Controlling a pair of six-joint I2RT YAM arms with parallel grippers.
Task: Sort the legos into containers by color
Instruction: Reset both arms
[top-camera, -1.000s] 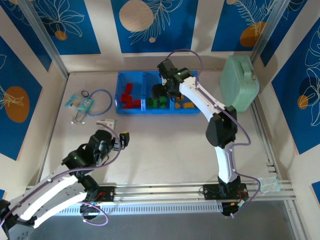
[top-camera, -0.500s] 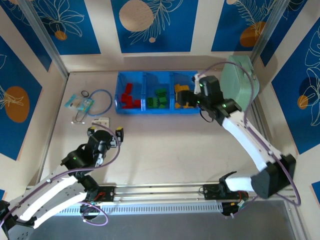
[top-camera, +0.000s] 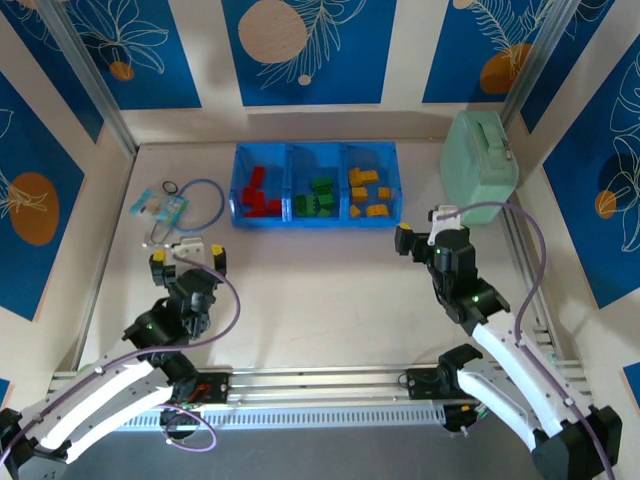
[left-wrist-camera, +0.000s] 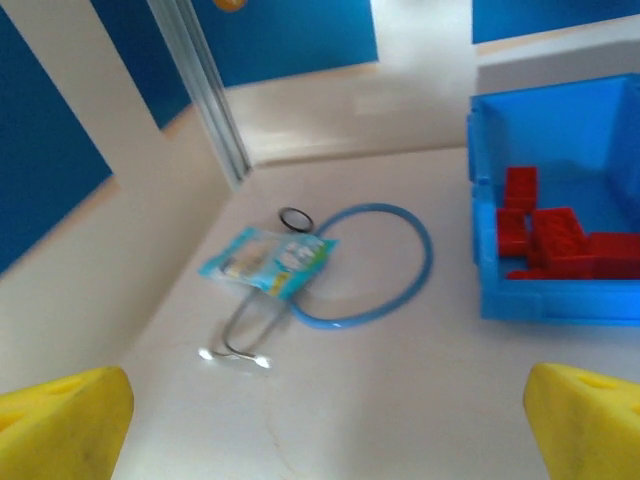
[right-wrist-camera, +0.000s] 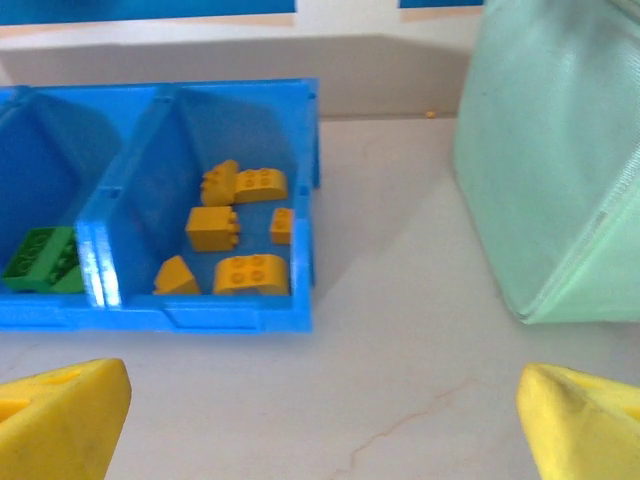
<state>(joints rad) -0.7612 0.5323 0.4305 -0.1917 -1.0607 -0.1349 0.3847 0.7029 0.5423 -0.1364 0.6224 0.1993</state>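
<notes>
The blue tray (top-camera: 315, 224) stands at the back middle of the table, its three containers side by side. Red legos (top-camera: 258, 195) lie in the left one, green legos (top-camera: 316, 197) in the middle one, yellow legos (top-camera: 368, 195) in the right one. My left gripper (top-camera: 188, 255) hovers open over bare table, near and left of the tray. In its wrist view, the left gripper (left-wrist-camera: 325, 430) has nothing between its yellow fingertips (left-wrist-camera: 60, 420), and the red legos (left-wrist-camera: 550, 235) lie ahead on the right. My right gripper (top-camera: 432, 235) is open and empty, near and right of the tray. The right gripper (right-wrist-camera: 320, 420) faces the yellow legos (right-wrist-camera: 235, 235).
A mint-green case (top-camera: 480, 165) stands right of the tray, close to the right gripper. A blue cable loop (top-camera: 200, 200) and a small packet (top-camera: 160, 207) lie left of the tray. Metal rails (top-camera: 330, 385) run along the near edge.
The right arm has pulled back from over the tray to the near right. The left gripper has swung left. Both pairs of jaws stand wider than before.
</notes>
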